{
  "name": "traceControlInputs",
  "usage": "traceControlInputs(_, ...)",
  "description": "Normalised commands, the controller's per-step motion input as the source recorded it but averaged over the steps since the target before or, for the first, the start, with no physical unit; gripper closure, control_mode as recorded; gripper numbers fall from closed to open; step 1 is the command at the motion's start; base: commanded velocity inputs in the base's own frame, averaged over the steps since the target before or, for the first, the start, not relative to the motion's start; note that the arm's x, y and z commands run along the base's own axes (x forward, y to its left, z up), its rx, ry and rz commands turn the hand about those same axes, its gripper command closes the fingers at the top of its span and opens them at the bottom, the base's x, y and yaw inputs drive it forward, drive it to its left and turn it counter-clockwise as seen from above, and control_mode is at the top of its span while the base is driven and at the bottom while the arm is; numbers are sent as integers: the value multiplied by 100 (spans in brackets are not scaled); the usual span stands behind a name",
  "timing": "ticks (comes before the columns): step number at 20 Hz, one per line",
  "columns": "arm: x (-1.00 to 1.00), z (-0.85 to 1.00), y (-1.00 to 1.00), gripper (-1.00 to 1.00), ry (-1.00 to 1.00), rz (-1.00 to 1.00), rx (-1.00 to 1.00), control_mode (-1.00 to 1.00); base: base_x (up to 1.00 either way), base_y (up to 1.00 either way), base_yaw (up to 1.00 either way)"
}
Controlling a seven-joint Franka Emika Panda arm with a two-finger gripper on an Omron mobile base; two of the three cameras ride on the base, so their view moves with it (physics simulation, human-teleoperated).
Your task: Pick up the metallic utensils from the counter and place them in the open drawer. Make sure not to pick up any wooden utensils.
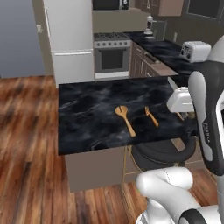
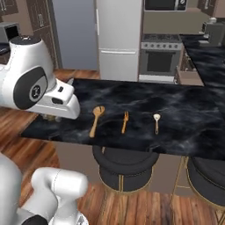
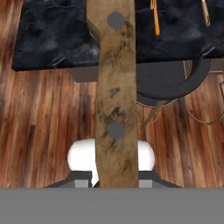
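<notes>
My gripper point(image 3: 116, 181) is shut on the knife point(image 3: 116, 87). Its brown handle with two grey rivets runs straight up the hand view, and the blade is hidden. The white hand point(image 2: 61, 103) hovers by the near edge of the black marble counter point(image 2: 176, 105), toward its left end in the right base view. The slim orange fork point(image 2: 125, 122) lies on the counter mid-front, also fork point(image 1: 152, 116). The long wooden spoon point(image 2: 96, 118) lies left of it, also spoon point(image 1: 124, 118). The open drawer is in the cabinets beyond the counter.
A small pale-headed spoon point(image 2: 156, 123) lies right of the fork. Black round stools point(image 2: 125, 165) stand under the counter's front edge. Wood floor point(image 3: 43, 122) lies below the hand. A fridge point(image 1: 70, 39), an oven point(image 1: 111, 54) and a toaster point(image 1: 194, 50) stand behind.
</notes>
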Motion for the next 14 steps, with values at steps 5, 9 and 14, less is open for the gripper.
traceControlInputs(5,0,0,0,100,0,0,0,100,0,100,-40)
traceControlInputs(9,0,0,0,100,0,0,0,100,0,100,-55)
traceControlInputs(14,0,0,0,100,0,0,0,100,0,100,-60)
